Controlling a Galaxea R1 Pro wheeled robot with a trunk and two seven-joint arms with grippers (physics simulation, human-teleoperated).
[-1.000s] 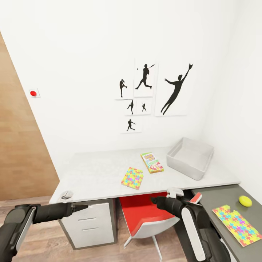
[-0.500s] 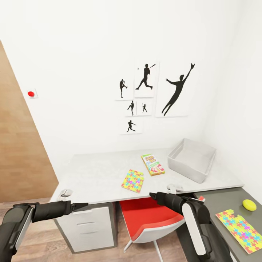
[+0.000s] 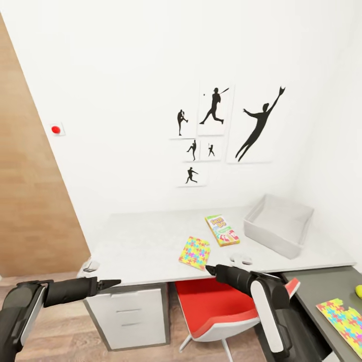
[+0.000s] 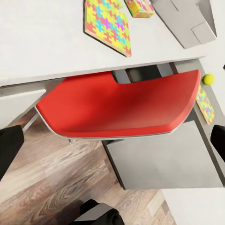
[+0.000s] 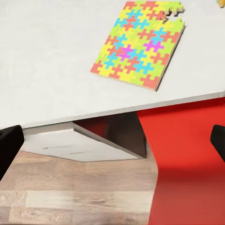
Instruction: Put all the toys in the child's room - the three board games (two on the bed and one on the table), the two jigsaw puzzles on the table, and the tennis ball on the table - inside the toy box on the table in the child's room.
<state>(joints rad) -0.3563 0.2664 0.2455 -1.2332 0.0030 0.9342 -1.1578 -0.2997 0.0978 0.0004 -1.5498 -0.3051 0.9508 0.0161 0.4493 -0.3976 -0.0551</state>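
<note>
Bright, even light all round, no lamp to be seen and no glare anywhere. The white wall (image 3: 125, 75) is close to washed out. Soft shadow sits under the table (image 3: 141, 246), darkening the red chair seat (image 4: 117, 108). Everything is crisp, no blur; straight lines lean outward toward the head view's edges

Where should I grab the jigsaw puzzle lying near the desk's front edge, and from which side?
Probably its near edge. The jigsaw puzzle lies flat on the table, too thin to pinch from above. The right gripper, jaws open, sits above the desk edge in front of it; sliding the sheet over that edge would likely expose a grippable rim.
</note>
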